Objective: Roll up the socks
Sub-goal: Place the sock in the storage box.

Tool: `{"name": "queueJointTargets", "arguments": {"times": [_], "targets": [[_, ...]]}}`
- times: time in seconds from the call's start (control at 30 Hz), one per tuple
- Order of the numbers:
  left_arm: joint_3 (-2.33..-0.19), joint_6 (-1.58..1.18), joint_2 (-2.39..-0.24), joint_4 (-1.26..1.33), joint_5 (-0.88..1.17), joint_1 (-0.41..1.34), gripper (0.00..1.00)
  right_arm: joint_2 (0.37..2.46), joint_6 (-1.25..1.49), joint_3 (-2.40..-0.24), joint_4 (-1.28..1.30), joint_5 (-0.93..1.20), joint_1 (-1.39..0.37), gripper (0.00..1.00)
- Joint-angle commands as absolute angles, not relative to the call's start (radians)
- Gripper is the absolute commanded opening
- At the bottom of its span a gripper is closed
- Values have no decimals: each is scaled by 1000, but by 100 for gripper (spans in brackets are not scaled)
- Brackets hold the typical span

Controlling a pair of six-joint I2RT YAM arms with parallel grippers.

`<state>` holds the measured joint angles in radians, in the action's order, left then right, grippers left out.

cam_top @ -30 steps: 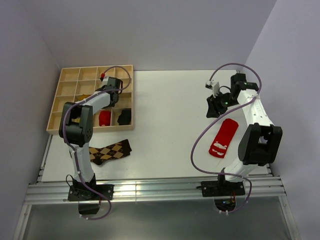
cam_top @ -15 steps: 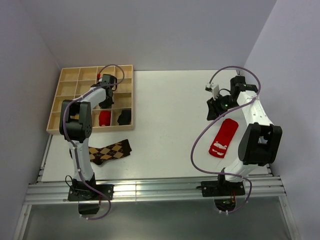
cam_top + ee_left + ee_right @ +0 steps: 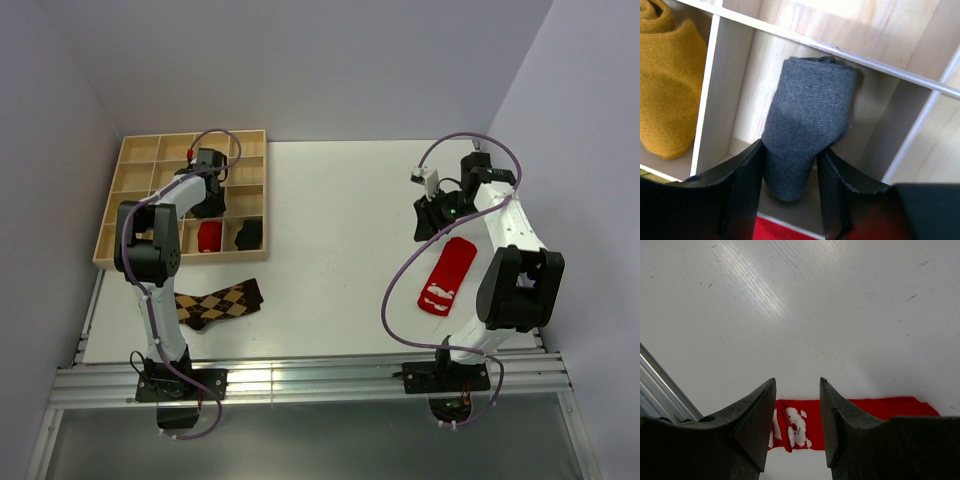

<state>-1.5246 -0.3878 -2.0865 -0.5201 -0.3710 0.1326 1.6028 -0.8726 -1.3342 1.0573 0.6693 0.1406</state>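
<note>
My left gripper [image 3: 206,193] is down in the wooden tray [image 3: 180,136]. In the left wrist view its fingers [image 3: 745,185] are open around a rolled grey sock [image 3: 807,115] that lies in a compartment. A rolled mustard sock [image 3: 670,85] fills the compartment to its left. A red bundle [image 3: 208,235] and a dark bundle [image 3: 247,234] sit in the tray's front row. A brown argyle sock [image 3: 218,303] lies flat in front of the tray. My right gripper [image 3: 428,215] is open and empty above the table, just beyond a flat red sock with white marks [image 3: 448,275], which also shows in the right wrist view [image 3: 795,427].
The tray has several compartments and stands at the table's back left corner. Grey walls close in on the left, back and right. An aluminium rail [image 3: 300,380] runs along the near edge by the arm bases.
My left gripper has moved a little lower inside the tray. My right gripper has shifted slightly and then held still. The loose socks have not moved.
</note>
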Motion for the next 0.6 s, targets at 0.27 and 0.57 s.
{"name": "queueJointTargets", "arguments": {"times": [0.27, 0.57], "targets": [[-1568, -410, -1928, -560, -290, 143, 67, 1586, -882, -1351, 1046, 672, 149, 48], [-1519, -446, -1810, -560, -333, 166, 63, 1589, -877, -1362, 1052, 672, 149, 48]]}}
